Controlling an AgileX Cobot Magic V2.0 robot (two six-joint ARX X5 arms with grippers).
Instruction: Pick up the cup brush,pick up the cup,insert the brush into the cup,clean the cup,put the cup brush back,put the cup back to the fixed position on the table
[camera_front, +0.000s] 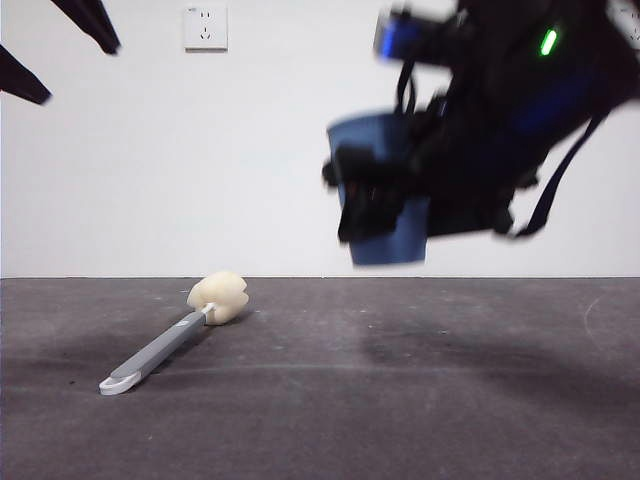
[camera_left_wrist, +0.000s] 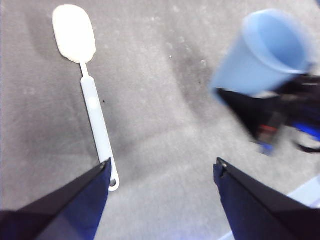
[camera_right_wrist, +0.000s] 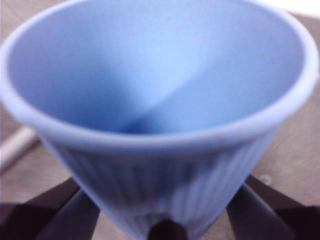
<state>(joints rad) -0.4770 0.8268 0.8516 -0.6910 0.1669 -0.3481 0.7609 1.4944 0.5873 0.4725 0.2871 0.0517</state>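
Grey table (camera_front: 480, 420) bears the cup brush (camera_front: 165, 345) lying flat, sponge rearward; right pincer (camera_front: 385, 205) clamps the raised cup (camera_front: 385, 245), left pincer (camera_left_wrist: 160, 172) wide.

Front view: even, soft indoor light, white wall bright w/o glare; table (camera_front: 320, 400) dim grey w/ broad soft shadows, one under the raised cup (camera_front: 385, 190), another left of the brush (camera_front: 170, 340), suggesting light from above. Right gripper (camera_front: 375, 205) and arm heavily motion-blurred, edges smeared; green LED on arm blooms. Brush fairly sharp. Left wrist view: brighter, washed out; sponge head nearly overexposed, cup (camera_left_wrist: 270, 50) and dark gripper beside it blurred, table mottled w/ pale patches; left gripper (camera_left_wrist: 162, 172) jaws dark but crisp-edged. Right wrist view: cup (camera_right_wrist: 160, 115) fills frame, too close, soft focus throughout, ribs faint, background blurred.
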